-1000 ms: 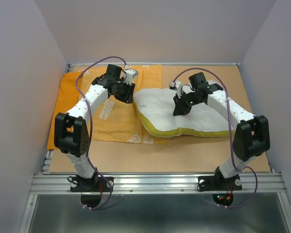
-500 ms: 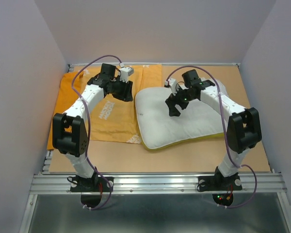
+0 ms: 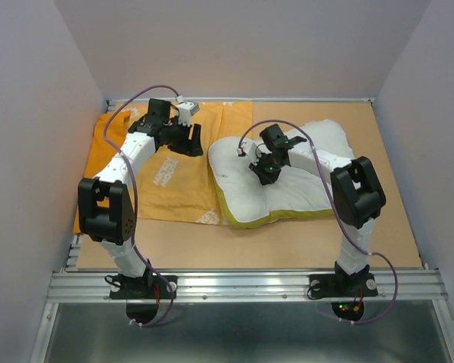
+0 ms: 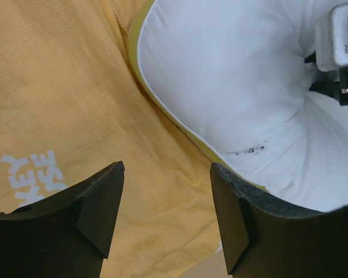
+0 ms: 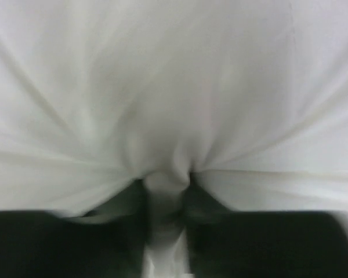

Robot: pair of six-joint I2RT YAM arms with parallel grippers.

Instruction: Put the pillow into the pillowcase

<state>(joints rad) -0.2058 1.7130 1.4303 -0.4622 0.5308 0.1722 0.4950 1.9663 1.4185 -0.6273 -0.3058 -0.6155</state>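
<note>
Two arms work over a tan table (image 3: pixel 287 249) closed in by pale grey walls (image 3: pixel 45 113). The largest thing on it, the orange pillowcase (image 3: pixel 174 189), lies flat at the left with its white lettering up; we cannot tell which edge is its mouth. The white pillow (image 3: pixel 306 193) lies with its long axis left to right. Its right end is angled toward the far wall, and its yellow-edged left end rests on the pillowcase's right edge. Compared with a second ago, we see its right end in about the same place and about as much yellow edge showing along the near side. The right gripper (image 5: pixel 167 194) has shifted left and is clamped on a pinch of pillow fabric near the middle. The left gripper (image 4: pixel 166 174) hangs spread wide and empty over the pillowcase, just beside the pillow's left end.
</note>
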